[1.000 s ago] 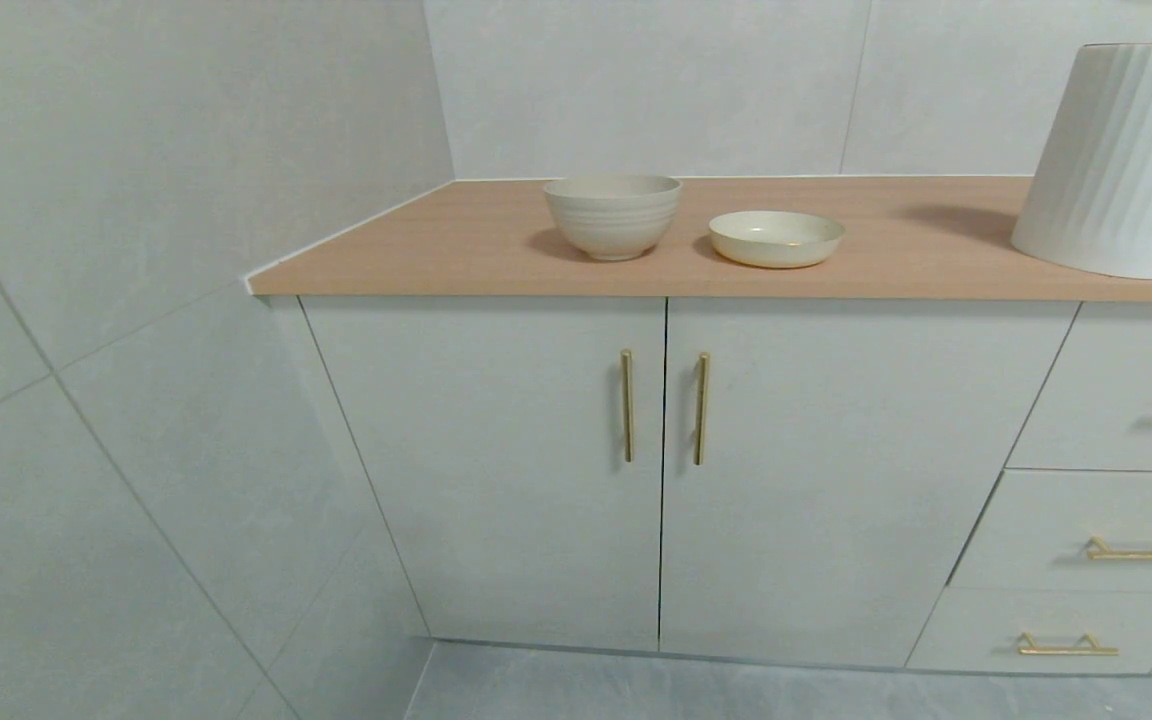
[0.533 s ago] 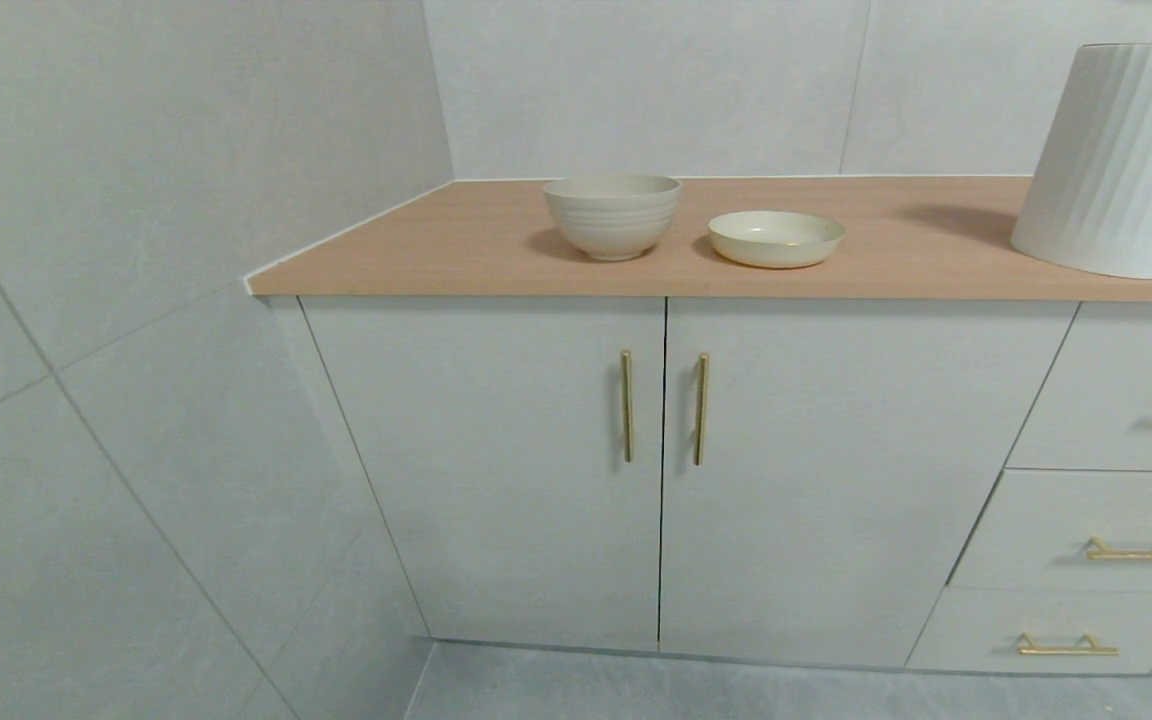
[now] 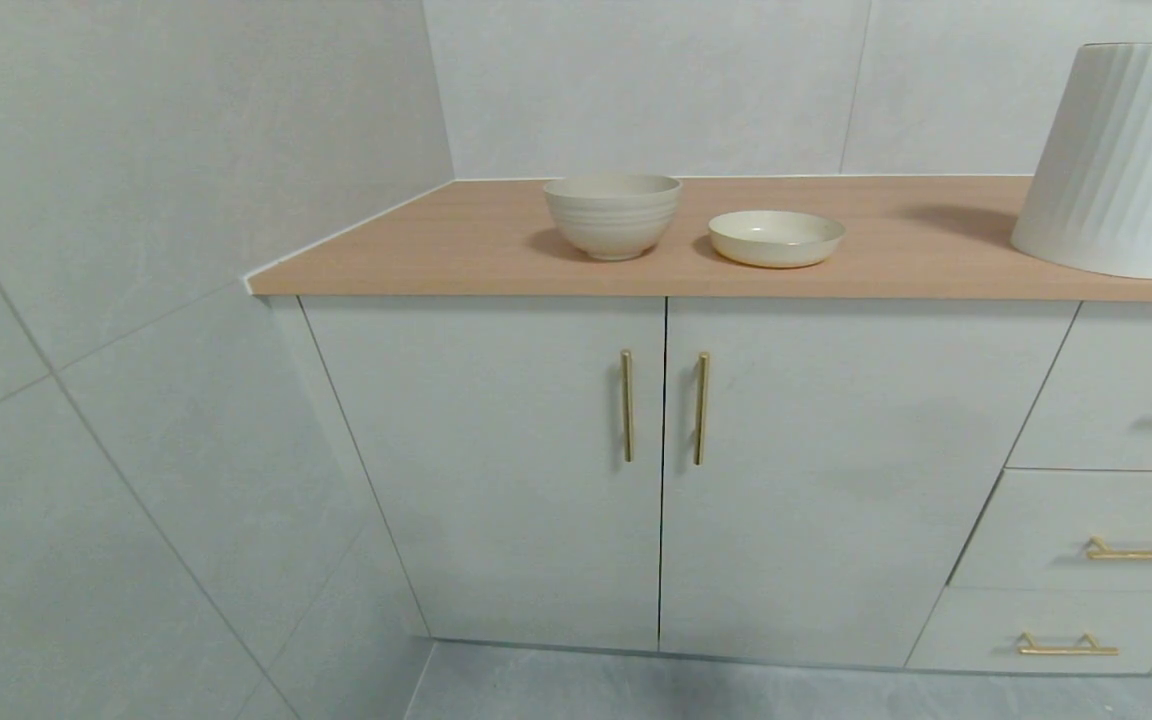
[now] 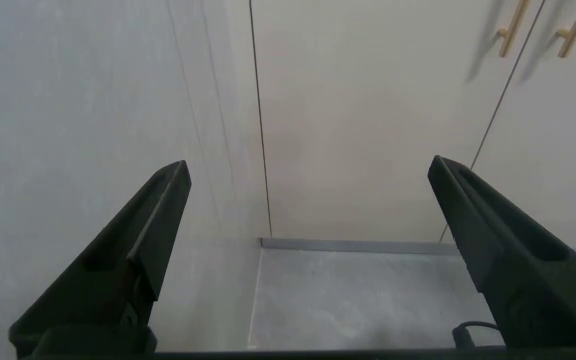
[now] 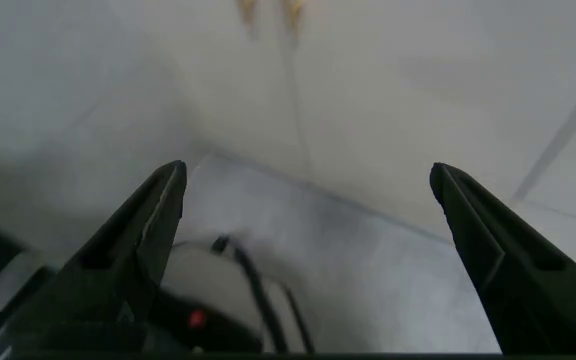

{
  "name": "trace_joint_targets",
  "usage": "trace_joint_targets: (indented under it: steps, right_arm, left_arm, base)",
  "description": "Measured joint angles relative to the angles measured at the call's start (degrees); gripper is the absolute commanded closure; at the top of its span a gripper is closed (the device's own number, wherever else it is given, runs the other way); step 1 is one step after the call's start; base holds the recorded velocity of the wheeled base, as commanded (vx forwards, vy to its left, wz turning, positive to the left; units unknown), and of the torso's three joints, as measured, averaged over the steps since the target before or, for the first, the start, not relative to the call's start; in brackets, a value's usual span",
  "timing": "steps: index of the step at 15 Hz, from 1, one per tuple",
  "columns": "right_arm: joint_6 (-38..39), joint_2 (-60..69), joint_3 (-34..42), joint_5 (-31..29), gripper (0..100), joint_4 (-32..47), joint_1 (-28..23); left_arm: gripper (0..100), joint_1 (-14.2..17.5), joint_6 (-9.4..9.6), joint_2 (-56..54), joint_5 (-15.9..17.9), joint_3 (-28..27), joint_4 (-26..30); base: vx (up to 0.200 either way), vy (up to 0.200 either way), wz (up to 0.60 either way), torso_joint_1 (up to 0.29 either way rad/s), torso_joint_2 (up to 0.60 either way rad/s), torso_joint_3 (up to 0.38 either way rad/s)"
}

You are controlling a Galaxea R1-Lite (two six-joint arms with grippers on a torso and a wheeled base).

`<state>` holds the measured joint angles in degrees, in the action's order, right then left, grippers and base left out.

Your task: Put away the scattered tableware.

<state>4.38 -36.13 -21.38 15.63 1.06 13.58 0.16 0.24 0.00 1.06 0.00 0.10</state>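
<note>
Doors (image 3: 496, 470) shut; bowl (image 3: 613, 215), dish (image 3: 776, 238) on counter (image 3: 436, 255). Left gripper (image 4: 308, 172), right gripper (image 5: 308, 172) low, both wide, empty. Suggest: take a handle (image 3: 626, 405) squarely, pull along door's arc.

Dark fingers (image 5: 143, 250) spread wide, the right gripper (image 5: 306, 175) hangs low over the grey floor (image 5: 378, 270), facing the pale flat cabinet doors (image 5: 408, 80); two slim gold bar handles (image 5: 293, 12) sit side by side at the door seam.

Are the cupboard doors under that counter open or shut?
Shut. Both cupboard doors lie flush, with just a thin seam between the gold handles; no interior shows.
</note>
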Motion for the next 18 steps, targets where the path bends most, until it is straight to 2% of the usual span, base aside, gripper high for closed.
trace_joint_targets:
  steps: [4, 7, 10, 14, 16, 18]
  right_arm:
    - [1.3, -22.8, -11.1, 0.4, 0, -8.1, 9.5]
    - [2.2, -38.3, -18.2, 0.7, 0, -16.8, 13.3]
    - [4.4, -49.8, -26.1, 0.8, 0, -19.7, 16.1]
    - [12.2, -62.1, -36.1, 0.8, 0, -21.7, 17.9]
    - [13.6, -67.4, -40.1, 0.5, 0, -24.7, 18.1]
    - [14.7, -71.4, -41.0, -0.4, 0, -30.7, 18.2]
  left_arm:
    - [0, 0.0, -0.06, 0.0, 0.0, 0.0, 0.0]
    - [0, 0.0, -0.09, 0.0, 0.0, 0.0, 0.0]
    - [0, 0.0, -0.09, 0.0, 0.0, 0.0, 0.0]
    - [0, 0.0, -0.06, 0.0, 0.0, 0.0, 0.0]
    - [0, 0.0, -0.06, 0.0, 0.0, 0.0, 0.0]
    - [0, 0.0, 0.00, 0.0, 0.0, 0.0, 0.0]
  base:
    - [0.000, 0.000, 0.00, 0.000, 0.00, 0.000]
    - [0.000, 0.000, 0.00, 0.000, 0.00, 0.000]
    - [0.000, 0.000, 0.00, 0.000, 0.00, 0.000]
    - [0.000, 0.000, 0.00, 0.000, 0.00, 0.000]
    - [0.000, 0.000, 0.00, 0.000, 0.00, 0.000]
    - [0.000, 0.000, 0.00, 0.000, 0.00, 0.000]
